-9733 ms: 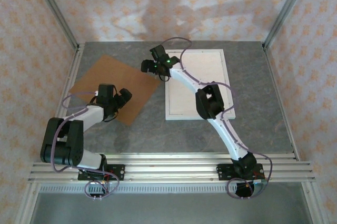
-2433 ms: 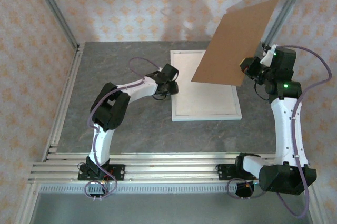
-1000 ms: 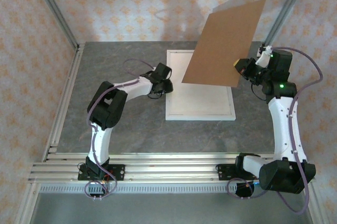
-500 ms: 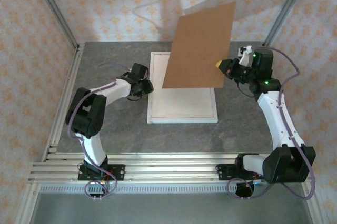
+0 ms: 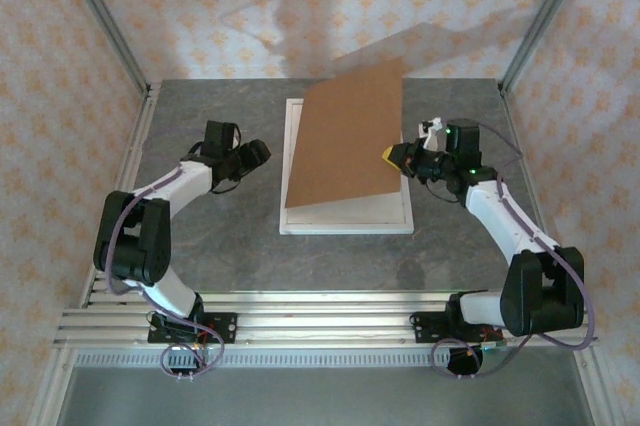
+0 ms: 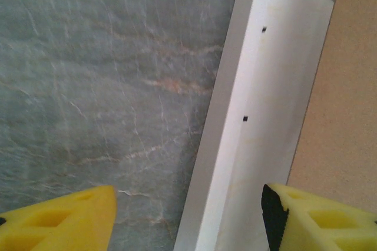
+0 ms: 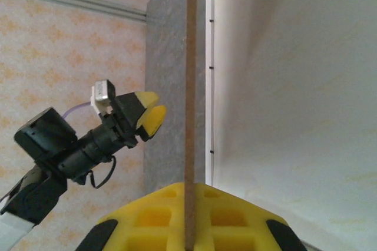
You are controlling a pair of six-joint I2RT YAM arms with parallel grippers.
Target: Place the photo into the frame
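Grey marbled table; white frame lying flat mid-table.

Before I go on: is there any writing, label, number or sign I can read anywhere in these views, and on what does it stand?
There is no readable text here.
Brown board: plain face, no print or label.
White frame: blank; the small black marks along its inner edge are dots, not characters.
Wallpaper: a repeated ornament pattern, no letters.

Robot lab enclosure: aluminium posts at upper corners, slotted mounting rail along bottom, patterned backdrop panels, grey stone-look tabletop.
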